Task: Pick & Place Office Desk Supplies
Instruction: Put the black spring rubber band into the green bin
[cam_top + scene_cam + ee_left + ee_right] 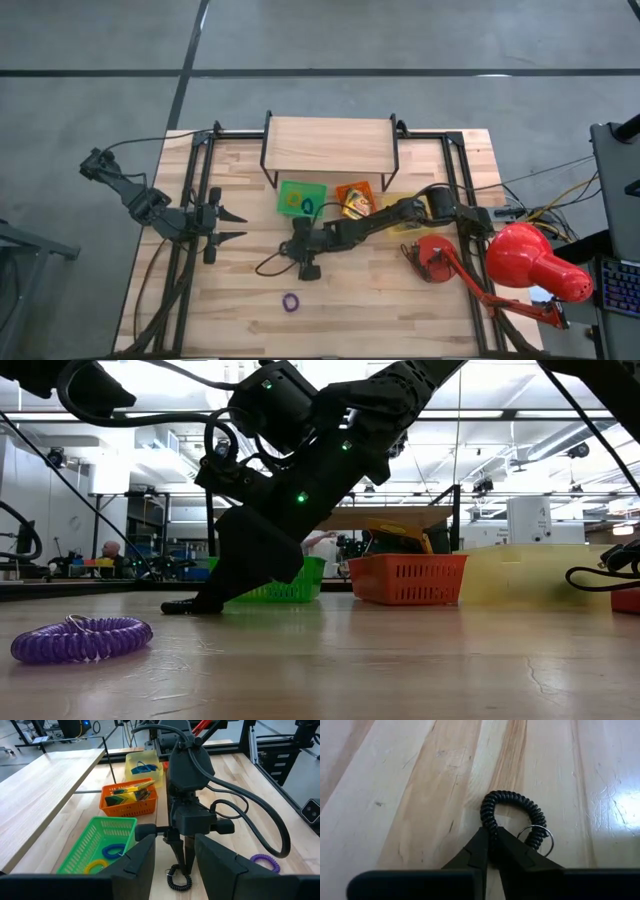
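A black coiled loop (512,800) with a small metal ring (540,837) lies on the wooden table left of centre (263,268). My right gripper (492,845) reaches in from the table's right, slants down, and is shut on the loop. A purple coiled loop (290,301) lies flat nearer the front edge. The green tray (300,197) holds blue and yellow loops, and the orange tray (357,198) holds printed boxes. My left gripper (235,225) waits open above the table's left side, holding nothing. My right gripper pinches the black loop's near side (491,831) between its two fingertips, beside the metal ring. The fingers slant down from the table's right and cross the coil. The loop lies flat on the table, its far arc (178,879) spread out beyond the tips.
A wooden shelf (328,145) stands at the back centre with the trays in front of it. A yellow tray (142,765) sits beside the orange one. A big red desk lamp (530,262) stands at the right front. Bare tabletop lies around the purple loop.
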Motion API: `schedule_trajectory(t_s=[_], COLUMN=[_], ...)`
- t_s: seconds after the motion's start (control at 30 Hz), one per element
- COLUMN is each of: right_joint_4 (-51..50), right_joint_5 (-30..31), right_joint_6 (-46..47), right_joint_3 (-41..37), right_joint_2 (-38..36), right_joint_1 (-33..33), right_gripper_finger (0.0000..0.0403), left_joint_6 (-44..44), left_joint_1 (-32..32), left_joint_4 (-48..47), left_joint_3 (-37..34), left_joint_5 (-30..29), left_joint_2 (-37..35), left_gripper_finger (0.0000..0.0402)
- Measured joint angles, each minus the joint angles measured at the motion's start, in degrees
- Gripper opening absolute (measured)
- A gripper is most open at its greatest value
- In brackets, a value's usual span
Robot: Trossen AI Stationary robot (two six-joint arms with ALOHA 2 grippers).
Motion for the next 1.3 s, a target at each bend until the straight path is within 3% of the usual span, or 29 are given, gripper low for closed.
schedule_trajectory(t_s=[1.3], right_joint_4=[0.01], right_joint_5=[0.48], right_joint_6=[-4.49], right_joint_3=[1.71], right_joint_2=[-1.84], right_joint_1=[0.04], right_gripper_finger=[0.0022], left_joint_6=[0.01], left_joint_1=[-0.02], left_joint_4=[0.01], left_joint_3=[0.0], left_joint_5=[0.02], left_joint_2=[0.01], left_gripper_finger=[0.0141])
